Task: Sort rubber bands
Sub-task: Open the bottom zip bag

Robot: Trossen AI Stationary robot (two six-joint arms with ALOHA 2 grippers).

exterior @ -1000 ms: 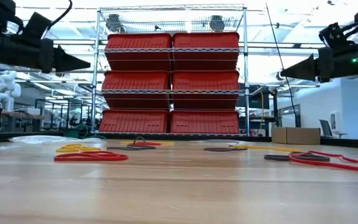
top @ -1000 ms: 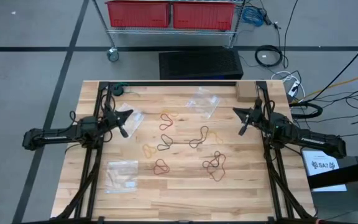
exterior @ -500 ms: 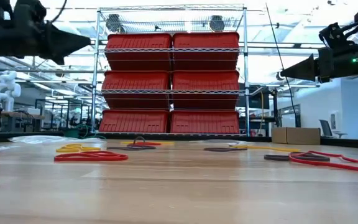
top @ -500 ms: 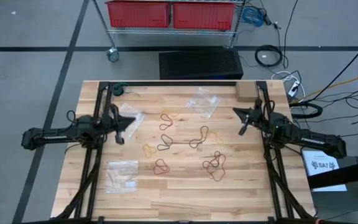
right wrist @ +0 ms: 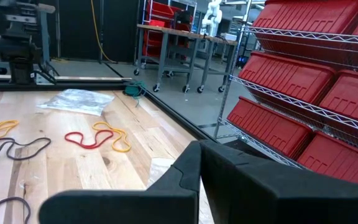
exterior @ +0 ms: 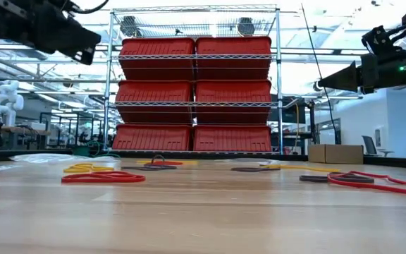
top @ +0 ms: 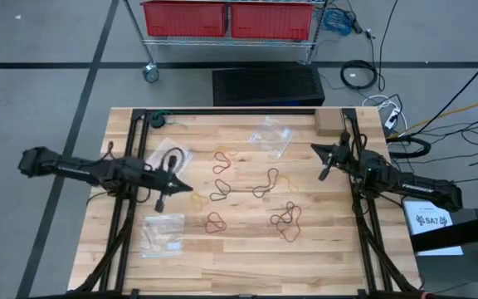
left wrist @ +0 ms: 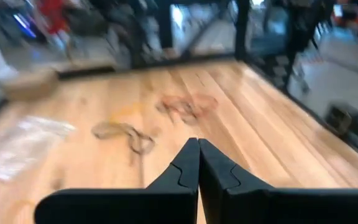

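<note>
The thin floppy elastic rubber bands [top: 251, 195], in red, black and yellowish tan, are found scattered over the middle of the pale wooden plank table [top: 239, 257]. With the table centre as the dial in the high view, a red and tan pair is noted at 11 o'clock, a black and tan chain at 1 o'clock, a tangled dark and red cluster [top: 286, 219] at 4 o'clock, and a red loop [top: 215, 222] at 7 o'clock. None is sorted yet; colours lie mixed and some loops overlap.

Handling is judged as follows: the bands are very light, soft and limp, lying flat, so little is offered to a fingertip. A single strand is best pinched where it lies clear of its neighbours; the tangled cluster is likely to lift as one. No fixed heading is held by such loops; the black and tan chain is stretched roughly from 8 to 2 o'clock, while the rest are rounded.

The left gripper [top: 161, 202] is held above the table at 9 o'clock, just beside the tan and black bands there, its fingers pressed together on nothing. The right gripper [top: 323, 174] is parked at 2 o'clock, fingers likewise closed and empty.

Clear plastic bags [top: 163, 232] are seen at 8, 10 and 12 o'clock. Red plastic bins [exterior: 194, 95] on a wire rack stand beyond the far edge.
</note>
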